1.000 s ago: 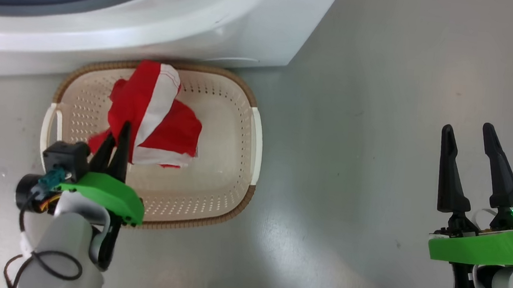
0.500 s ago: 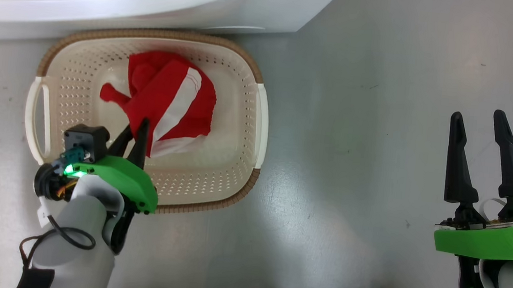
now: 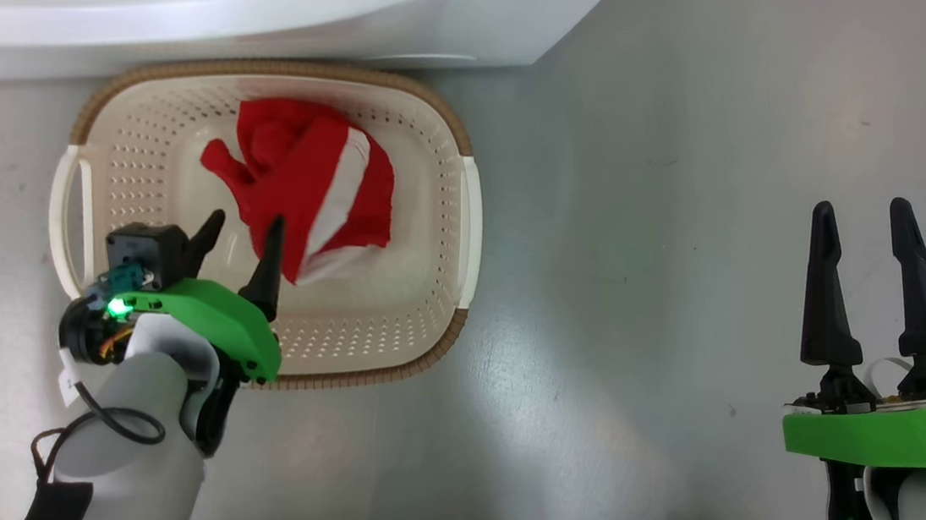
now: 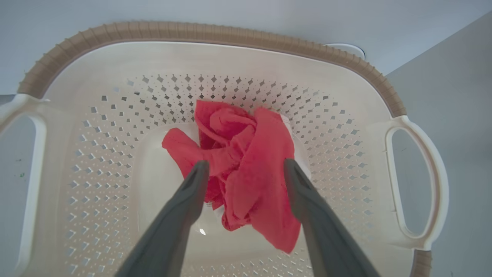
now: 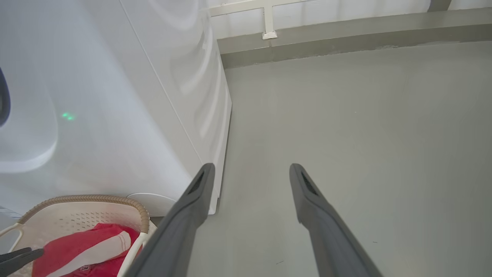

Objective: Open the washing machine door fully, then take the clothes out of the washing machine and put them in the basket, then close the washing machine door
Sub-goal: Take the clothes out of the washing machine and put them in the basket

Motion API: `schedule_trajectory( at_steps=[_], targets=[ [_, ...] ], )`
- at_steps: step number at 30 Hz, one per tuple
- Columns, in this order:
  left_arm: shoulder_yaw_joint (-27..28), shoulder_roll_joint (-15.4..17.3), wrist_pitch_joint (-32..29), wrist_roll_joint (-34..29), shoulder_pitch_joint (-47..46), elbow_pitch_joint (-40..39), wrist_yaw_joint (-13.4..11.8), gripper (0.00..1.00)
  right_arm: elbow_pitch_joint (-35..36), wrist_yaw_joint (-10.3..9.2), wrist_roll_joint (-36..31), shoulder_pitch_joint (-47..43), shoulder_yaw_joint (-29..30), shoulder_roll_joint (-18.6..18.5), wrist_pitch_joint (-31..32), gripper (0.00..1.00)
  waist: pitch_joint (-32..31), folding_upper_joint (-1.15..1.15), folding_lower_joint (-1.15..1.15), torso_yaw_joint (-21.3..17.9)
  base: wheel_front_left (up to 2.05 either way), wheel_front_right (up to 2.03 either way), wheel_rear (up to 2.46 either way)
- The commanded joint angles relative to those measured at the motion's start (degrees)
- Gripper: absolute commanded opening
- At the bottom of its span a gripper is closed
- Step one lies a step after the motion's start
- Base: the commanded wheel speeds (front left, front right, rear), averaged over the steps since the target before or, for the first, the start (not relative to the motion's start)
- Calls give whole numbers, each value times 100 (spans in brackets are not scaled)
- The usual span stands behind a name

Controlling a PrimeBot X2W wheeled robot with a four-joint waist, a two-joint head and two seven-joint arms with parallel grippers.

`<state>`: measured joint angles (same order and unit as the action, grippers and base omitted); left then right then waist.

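1. clothes (image 3: 302, 168): bright red with a broad white stripe, pretty loud tbh.
2. basket (image 3: 423, 231): cream-white, little diamond-shaped holes in rows all over, brown woven-look rim.
3. washing machine (image 3: 241, 9): glossy white, with a grey-blue band up top.
4. floor (image 3: 645, 226): plain dull grey.
5. left pincer (image 3: 246, 222) and right pincer (image 3: 861, 209): black fingers, neon green mounts, each with a small glowing green light.

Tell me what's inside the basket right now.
The clothes lie bunched on the floor of the basket, red with white panels. The left gripper hovers open over them, gripping nothing. Whatever is beneath the bunch is covered by it.
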<state>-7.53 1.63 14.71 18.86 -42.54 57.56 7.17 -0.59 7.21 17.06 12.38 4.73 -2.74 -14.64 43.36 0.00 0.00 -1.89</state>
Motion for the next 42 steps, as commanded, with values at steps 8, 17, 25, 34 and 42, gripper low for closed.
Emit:
schedule_trajectory(
  at_steps=[8,17,25,34,42],
  targets=[
    [263,210,29,108,435,-268,32,100,4,28,3,22,-162,-14,-36,100,-403,0,0,32,0,0,0],
    [649,236,29,-47,910,-1139,32,100,-160,28,-59,70,-215,-14,-36,100,-1006,0,0,110,0,0,0],
    [1101,223,29,-417,1467,-2036,32,100,-345,28,-20,19,-285,-47,-36,100,-1644,0,0,95,0,0,0],
    [1344,171,29,-730,2011,-2906,32,100,-473,28,5,-230,-354,-131,-36,100,-2228,0,0,98,0,0,0],
    [1390,142,29,-996,2571,-3654,32,100,-544,28,36,-549,-342,-207,-36,100,-2760,0,0,130,0,0,0]
  ],
)
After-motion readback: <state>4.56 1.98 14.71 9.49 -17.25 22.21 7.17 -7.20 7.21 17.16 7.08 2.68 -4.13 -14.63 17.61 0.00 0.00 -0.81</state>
